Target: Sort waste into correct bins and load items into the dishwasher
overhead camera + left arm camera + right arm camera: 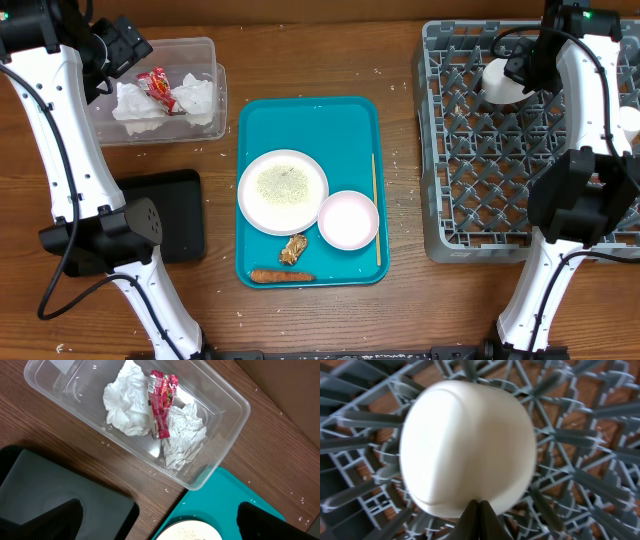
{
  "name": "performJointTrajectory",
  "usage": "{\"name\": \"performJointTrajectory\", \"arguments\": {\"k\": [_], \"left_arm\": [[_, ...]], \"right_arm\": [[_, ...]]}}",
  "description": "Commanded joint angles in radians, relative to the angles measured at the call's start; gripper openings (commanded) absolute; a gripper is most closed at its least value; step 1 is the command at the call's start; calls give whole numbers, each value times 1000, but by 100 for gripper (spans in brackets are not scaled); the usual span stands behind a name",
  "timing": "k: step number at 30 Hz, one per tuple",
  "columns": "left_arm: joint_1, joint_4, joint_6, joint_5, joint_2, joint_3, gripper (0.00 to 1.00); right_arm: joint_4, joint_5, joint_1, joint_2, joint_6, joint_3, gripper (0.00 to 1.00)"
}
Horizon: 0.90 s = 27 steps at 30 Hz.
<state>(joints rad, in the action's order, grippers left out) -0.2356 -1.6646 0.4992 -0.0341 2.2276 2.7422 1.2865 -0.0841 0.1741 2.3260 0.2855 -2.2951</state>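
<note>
Brown wooden tabletop (400, 40), lit evenly, seen from above. At its middle, a teal tray (350, 130). On that tray: a large white plate (283, 190) speckled with rice grains (285, 180); a white bowl (348, 219) touching the plate's near right edge; a thin wooden stick (376, 210) lying along the right rim; a brown food lump (293, 249) just nearer than the plate; a brown-orange food stick (280, 276) lying along the near rim.

Left of the teal tray and farther back, a clear plastic tub (208, 55) holding two crumpled napkins (135, 105), with a red-and-silver wrapper (157, 84) lying between and partly over them. Left of the teal tray and nearer, a flat black tray (175, 215).

Then the left arm (70, 150). Rises from near-left of the teal tray, crosses above the black tray, bends over toward the tub. At its end the left gripper (159, 505): points downward, hovers above the tub, jaws spread wide, nothing between them.

Right of the teal tray, the grey dish rack (470, 200) with its grid of upright pegs (470, 130). Among the pegs closest to the teal tray's far right corner, a small white cup (467, 445), upturned.

Then the right arm (590, 90). Climbs from near-right of the teal tray, crosses the rack, folds back at its far side. At its end the right gripper (477, 510): aims down at the cup, fingers pressed fully together, tips overlapping the cup's edge in the wrist view. Impossible to tell whether touching.
</note>
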Motion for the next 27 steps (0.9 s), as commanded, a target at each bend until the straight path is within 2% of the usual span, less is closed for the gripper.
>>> {"name": "performJointTrajectory", "arguments": {"k": [1,8,17,21,27], "left_arm": [[-3,0,10,-8,-5,10,100],[-3,0,10,-8,-5,10,100],[-3,0,10,-8,-5,10,100],[-3,0,10,-8,-5,10,100],[-3,0,10,-8,-5,10,100]], "right_arm": [[16,-73,13,-10,34,-2,4],[12,6,3,-47,33,-45,4],[-132,150,0,-55,21,-29,4],[-173,153,0,-28,22,-9,4],[-147,95,0,-7,26,-6,4]]}}
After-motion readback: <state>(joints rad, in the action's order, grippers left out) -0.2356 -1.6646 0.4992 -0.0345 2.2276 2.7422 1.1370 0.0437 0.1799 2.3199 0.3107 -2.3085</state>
